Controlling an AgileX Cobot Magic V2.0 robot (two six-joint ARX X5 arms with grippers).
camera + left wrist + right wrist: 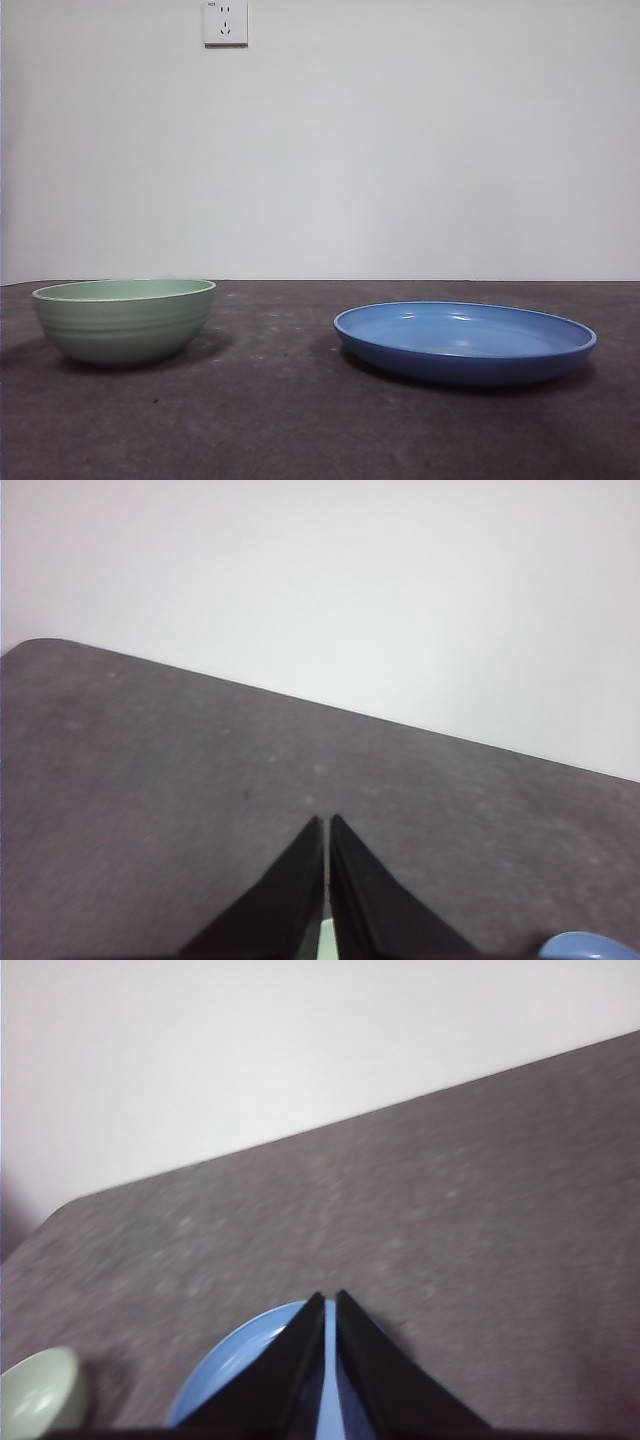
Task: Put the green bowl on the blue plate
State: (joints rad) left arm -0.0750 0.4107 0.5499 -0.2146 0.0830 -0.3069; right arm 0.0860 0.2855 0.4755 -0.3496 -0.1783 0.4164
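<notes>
The green bowl [125, 319] stands upright on the dark table at the left in the front view. The blue plate [465, 341] lies flat to its right, apart from it. Neither arm shows in the front view. My left gripper [327, 820] is shut and empty above the table, with a sliver of pale green showing between its jaws and an edge of the plate [590, 947] at the corner. My right gripper [330, 1298] is shut and empty above the plate [230, 1380], with the bowl [38, 1395] off to one side.
The dark grey table [300, 420] runs back to a white wall with a socket [225, 22]. The table's rounded corner shows in the left wrist view [40, 645].
</notes>
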